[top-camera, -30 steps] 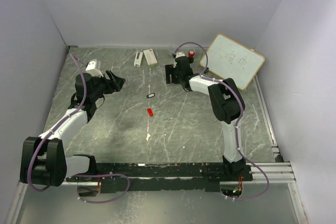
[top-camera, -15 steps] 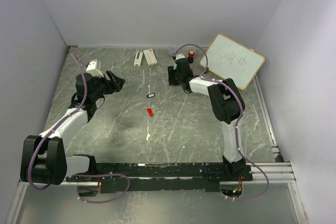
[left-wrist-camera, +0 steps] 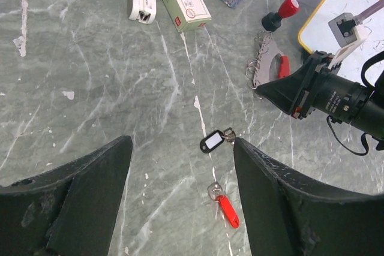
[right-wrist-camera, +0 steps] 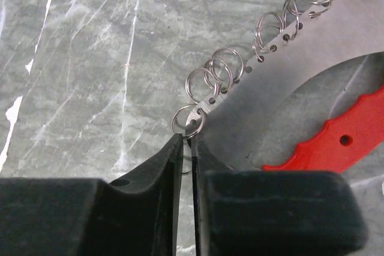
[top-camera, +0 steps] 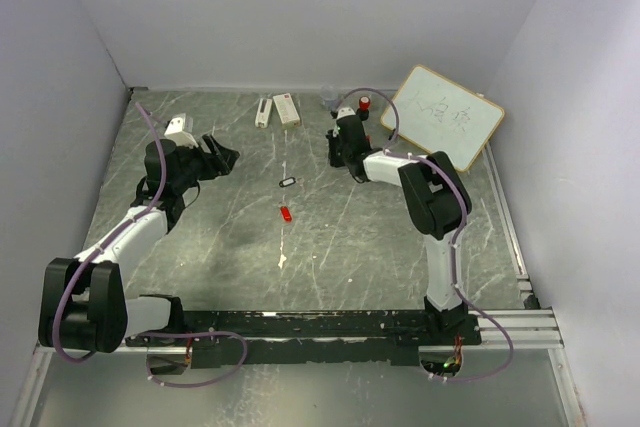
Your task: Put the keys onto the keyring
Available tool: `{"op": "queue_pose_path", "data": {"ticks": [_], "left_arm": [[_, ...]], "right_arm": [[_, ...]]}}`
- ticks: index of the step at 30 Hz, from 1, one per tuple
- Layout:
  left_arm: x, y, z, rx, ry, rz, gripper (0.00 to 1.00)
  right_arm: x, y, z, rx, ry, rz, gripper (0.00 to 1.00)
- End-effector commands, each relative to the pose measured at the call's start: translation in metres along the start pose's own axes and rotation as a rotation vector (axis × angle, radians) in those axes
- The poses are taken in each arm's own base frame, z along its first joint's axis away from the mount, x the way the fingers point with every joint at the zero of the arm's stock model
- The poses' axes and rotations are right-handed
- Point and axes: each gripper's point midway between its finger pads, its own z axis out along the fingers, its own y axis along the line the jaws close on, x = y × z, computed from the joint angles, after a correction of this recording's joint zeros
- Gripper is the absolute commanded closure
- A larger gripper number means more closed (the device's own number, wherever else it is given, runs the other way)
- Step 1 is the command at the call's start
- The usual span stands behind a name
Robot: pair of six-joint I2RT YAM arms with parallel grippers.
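While the left hand point(left-wrist-camera: 181, 148) hovers spread apart, the right hand point(right-wrist-camera: 187, 142) clamps an end ring of the curved grey metal keyring point(right-wrist-camera: 312, 58), presumably steadying it for threading.

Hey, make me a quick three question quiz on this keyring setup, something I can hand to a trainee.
1. True or false: the left gripper is open and holds nothing.
2. Multiple choice: the right gripper is closed on which part of the keyring? A, the red fob. B, the end ring of its row of small rings. C, nothing at all.
3. Short answer: in the top view, which lies farther from the robot, the black-tag key or the red-tag key?
Key: 1 true. 2 B. 3 the black-tag key.
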Motion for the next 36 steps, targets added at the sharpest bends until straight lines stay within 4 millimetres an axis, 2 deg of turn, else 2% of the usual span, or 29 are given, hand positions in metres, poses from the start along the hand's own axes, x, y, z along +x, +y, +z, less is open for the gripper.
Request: {"op": "queue_pose_path", "data": {"ticks": [1,2,6,9,14,15,18,21,22,28,31,36], "left_arm": [[-0.008,-0.004,0.002,0.003,-0.015,0.015,0.21],[-0.008,-0.005,0.002,0.003,-0.014,0.014,0.21],[-0.008,-0.006,0.002,0.006,-0.015,0.016,0.21],[-0.007,-0.006,0.000,0.003,-0.014,0.017,0.21],[-0.006,-0.006,0.000,0.005,-0.013,0.017,0.21],[-0.005,-0.007,-0.001,0.006,-0.012,0.015,0.21],[-0.006,-0.009,-0.001,0.011,-0.014,0.013,0.22],[-0.007,-0.011,-0.001,0.014,-0.017,0.012,0.22],[-0.007,-0.011,-0.001,0.015,-0.018,0.012,0.22],[-0.010,-0.012,-0.003,0.005,-0.018,0.019,0.22],[-0.009,-0.010,-0.003,-0.003,-0.016,0.024,0.22],[-0.006,-0.009,-0.002,-0.006,-0.008,0.024,0.21]], "right_arm": [[-0.006,-0.001,-0.012,0.007,-0.010,-0.002,0.96],[-0.007,-0.001,-0.013,0.009,-0.012,-0.002,1.00],[-0.011,0.002,-0.019,0.003,-0.001,-0.005,1.00],[0.002,0.005,-0.030,-0.007,0.057,0.004,1.00],[-0.006,0.013,-0.065,-0.036,0.020,0.013,1.00],[-0.011,0.012,-0.070,-0.027,-0.001,0.017,0.94],[-0.023,0.007,-0.076,0.000,-0.041,0.010,0.59],[-0.029,0.005,-0.068,0.018,-0.037,-0.003,0.44],[-0.035,0.005,-0.064,0.023,-0.040,0.000,0.43],[-0.033,0.011,-0.036,-0.003,0.012,0.060,0.49],[-0.025,0.014,-0.023,-0.007,0.038,0.095,0.52],[-0.025,0.006,-0.010,0.034,0.036,0.130,0.52]]}}
